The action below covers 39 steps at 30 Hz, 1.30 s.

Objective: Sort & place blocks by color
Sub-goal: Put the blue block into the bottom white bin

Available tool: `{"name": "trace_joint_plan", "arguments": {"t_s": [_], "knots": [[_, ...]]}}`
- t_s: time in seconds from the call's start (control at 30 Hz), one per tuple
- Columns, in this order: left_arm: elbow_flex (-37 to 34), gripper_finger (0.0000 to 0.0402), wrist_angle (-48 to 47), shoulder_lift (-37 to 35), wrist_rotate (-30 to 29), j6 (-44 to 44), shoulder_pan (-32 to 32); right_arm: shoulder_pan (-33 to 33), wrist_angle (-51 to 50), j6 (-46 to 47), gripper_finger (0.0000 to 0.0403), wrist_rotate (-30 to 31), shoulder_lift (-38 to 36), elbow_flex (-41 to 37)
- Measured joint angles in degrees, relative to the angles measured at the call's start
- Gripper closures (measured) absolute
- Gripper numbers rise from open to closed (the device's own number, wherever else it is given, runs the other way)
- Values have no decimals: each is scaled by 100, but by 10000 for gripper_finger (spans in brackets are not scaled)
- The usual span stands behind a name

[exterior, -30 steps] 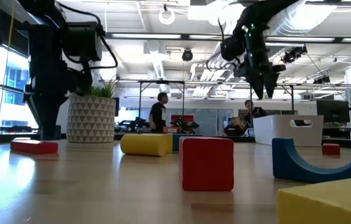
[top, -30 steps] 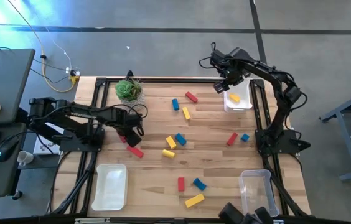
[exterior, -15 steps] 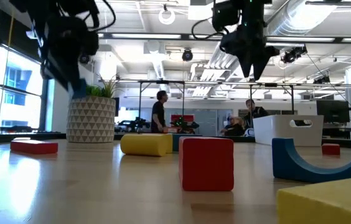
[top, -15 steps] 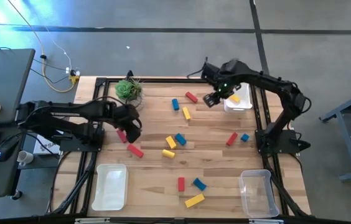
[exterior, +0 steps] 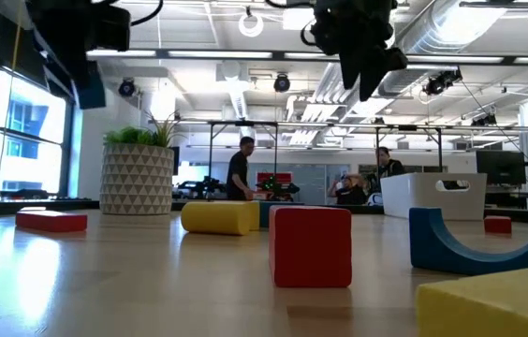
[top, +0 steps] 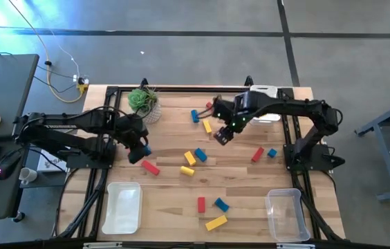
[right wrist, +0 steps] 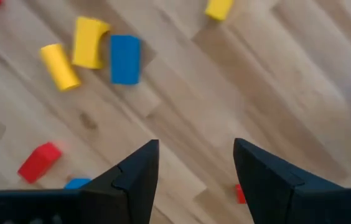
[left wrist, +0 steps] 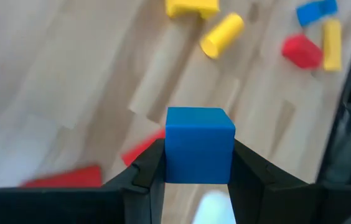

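My left gripper (top: 140,149) hovers over the table's left part, shut on a blue block (left wrist: 199,146). My right gripper (top: 223,133) hangs open above the table's middle, touching nothing; its fingers (right wrist: 135,177) frame bare wood. Below and beyond it a yellow block (right wrist: 89,42), a blue block (right wrist: 124,59) and a yellow cylinder (right wrist: 60,66) lie flat. Other blocks lie scattered on the wood: a red bar (top: 150,167), blue (top: 195,115), yellow (top: 207,126), red (top: 257,153), blue (top: 272,153), red (top: 201,205), blue (top: 221,204), yellow (top: 216,223). My left gripper pinches the blue block between its two fingers (left wrist: 147,168), which press on two opposite side faces (left wrist: 169,155). The fingers point down from above. The block is lifted clear of the table and sits tilted with the slanting gripper.
A white tray (top: 122,207) sits at the near left and a clear tray (top: 283,213) at the near right. Another white tray (top: 270,117) at the far right is partly under my right arm. A potted plant (top: 143,100) stands at the far left.
My right gripper has swung from over the far-right white tray toward the table's middle, leftward and nearer, staying open. My left gripper has risen with the blue block and shifted slightly toward the near left.
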Motion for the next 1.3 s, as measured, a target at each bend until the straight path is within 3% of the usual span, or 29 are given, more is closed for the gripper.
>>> {"name": "trace_joint_plan", "arguments": {"t_s": [0.3,0.7,1.0,1.3], "knots": [[2,298,-506,-29,265,-943,-1205,842,23,77,210,0,0,-2],[2,298,-425,-28,267,-3668,-3279,1309,585,-1353,210,4,0,-2],[4,278,-423,289,215,-4739,-4482,1598,1684,-3493,210,-468,2,-4],[2,273,-150,801,206,-4889,-4947,1932,2147,-5366,210,-628,7,-33]]}}
